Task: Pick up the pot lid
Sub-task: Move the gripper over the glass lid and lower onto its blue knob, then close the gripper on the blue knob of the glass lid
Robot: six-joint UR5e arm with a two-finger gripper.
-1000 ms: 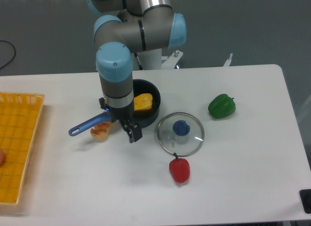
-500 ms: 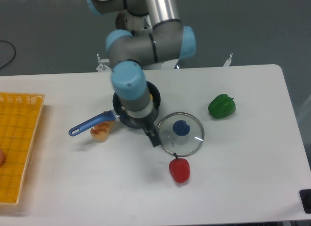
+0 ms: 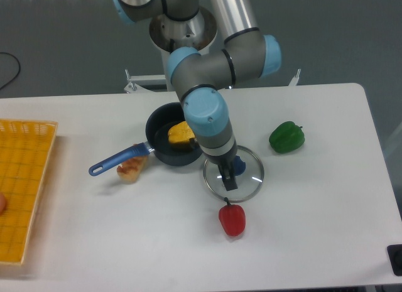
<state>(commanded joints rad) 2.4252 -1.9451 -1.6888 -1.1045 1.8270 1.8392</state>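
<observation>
My gripper point(image 3: 228, 176) points down over the left half of the pot lid, close to its knob. Its fingers appear nearly edge-on, and their spacing cannot be made out. The round, see-through lid point(image 3: 251, 181) has a thin grey rim and lies on the white table. Its blue knob point(image 3: 239, 165) shows just right of the fingers, with its left part hidden behind them. Whether the fingers touch the knob or lid is unclear.
Left of the lid is a black pan point(image 3: 157, 122) with a blue handle point(image 3: 119, 159) and a yellow item point(image 3: 181, 133) inside. A brown item point(image 3: 130, 169) lies by the handle. Around are a green pepper point(image 3: 287, 137), a red vegetable point(image 3: 232, 220) and a yellow crate point(image 3: 22, 191).
The arm has swung right from above the pan to above the lid, and the gripper has turned. The lid and the other objects have stayed in place.
</observation>
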